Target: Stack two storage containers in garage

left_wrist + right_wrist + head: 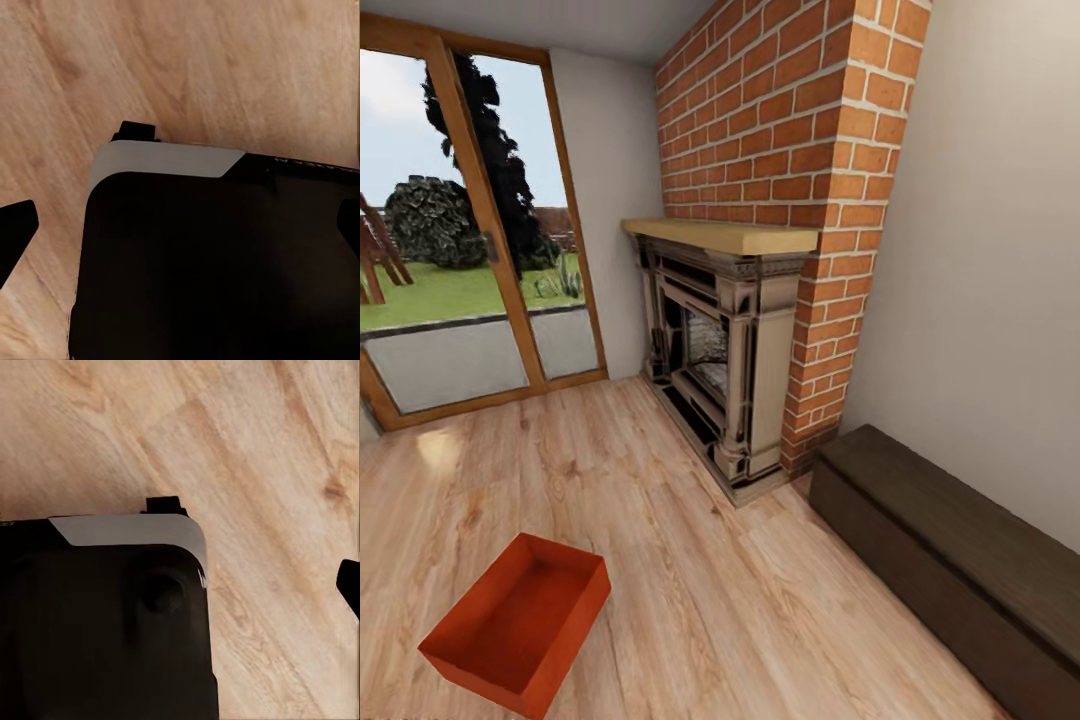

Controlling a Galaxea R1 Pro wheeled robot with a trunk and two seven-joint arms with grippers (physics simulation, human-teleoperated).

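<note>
You are in the living room, facing the brick fireplace [760, 330] at about 12 o'clock, with the wood-framed glass doors [470, 240] toward 10 o'clock and a dark low bench [960, 560] along the wall at 4 o'clock. One storage container [520, 620] sits on the wood-plank floor [690, 560] at roughly 7 o'clock in the head view, close in, open side up and with nothing in it. Its long axis runs on a diagonal, from the near corner at 7 o'clock up toward 1 o'clock, so its short walls face you at a slant rather than square on. The second container is not something you can place from here. Both wrist views look down on floor planks past a dark, grey-edged body [210, 262], with just dark finger tips [15, 225] at the picture margins; the tips of the left gripper stand wide apart with floor and the dark body between them, and it grasps nothing, while of the right gripper only one tip [349, 581] shows, so you cannot tell how far open it is. Since the container lies to the left of centre, the left arm is probably the nearer one; you would likely need to turn toward it and square up to that diagonal before reaching down
</note>
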